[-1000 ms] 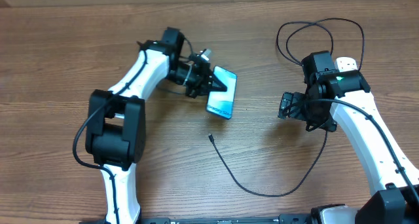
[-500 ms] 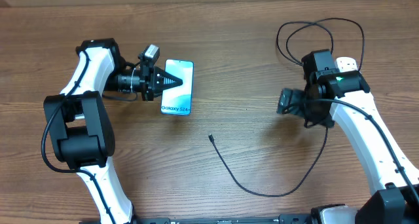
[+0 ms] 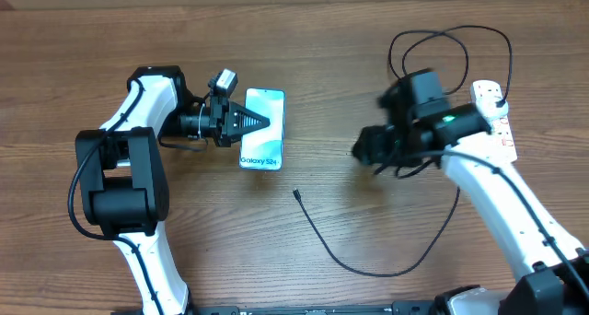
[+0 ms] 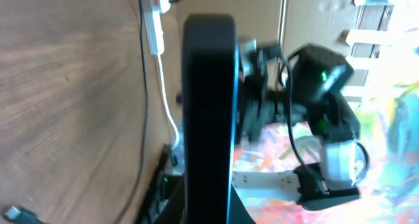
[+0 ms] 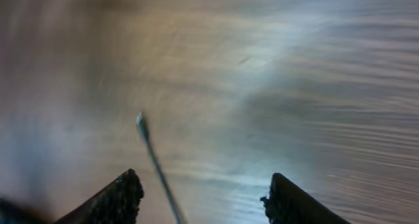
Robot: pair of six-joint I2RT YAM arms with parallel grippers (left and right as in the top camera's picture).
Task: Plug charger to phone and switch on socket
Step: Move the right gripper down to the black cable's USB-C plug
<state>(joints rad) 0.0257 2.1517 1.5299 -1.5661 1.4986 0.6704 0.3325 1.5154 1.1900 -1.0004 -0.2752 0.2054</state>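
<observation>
Left gripper (image 3: 260,122): we see it clamped on the phone (image 3: 267,147). It reaches in over the left long edge, and its fingers lie across the upper half of the screen.
Phone: it is held screen up, left of the table's middle, with the "Galaxy" text by the short edge nearer the arm bases. In the left wrist view we see the phone (image 4: 209,106) edge-on as a dark slab. It is raised off the wood.
Right gripper (image 3: 361,154): it is blurred in the overhead view, right of the middle and well apart from the phone. In its own view the right gripper (image 5: 203,188) has its jaws apart with nothing clamped.
Charger (image 3: 377,274): its tip (image 3: 297,195) lies on bare wood near the phone's near right corner, not touching it. From there the cable sweeps toward the near edge, curves right and climbs under the right arm. More of it loops by the far edge. In the right wrist view we see the tip (image 5: 141,122), blurred, ahead of the parted jaws.
Socket (image 3: 492,99): it lies at the right side, partly under the right arm, with reddish marks on its face. In the left wrist view the socket (image 4: 155,14) shows far off, beyond the phone.
Table (image 3: 230,260): it is wood, and its far edge runs along the top of the overhead view.
Open room: we see bare wood between the phone's right long edge and the right gripper. There is more bare wood inside the cable's curve.
</observation>
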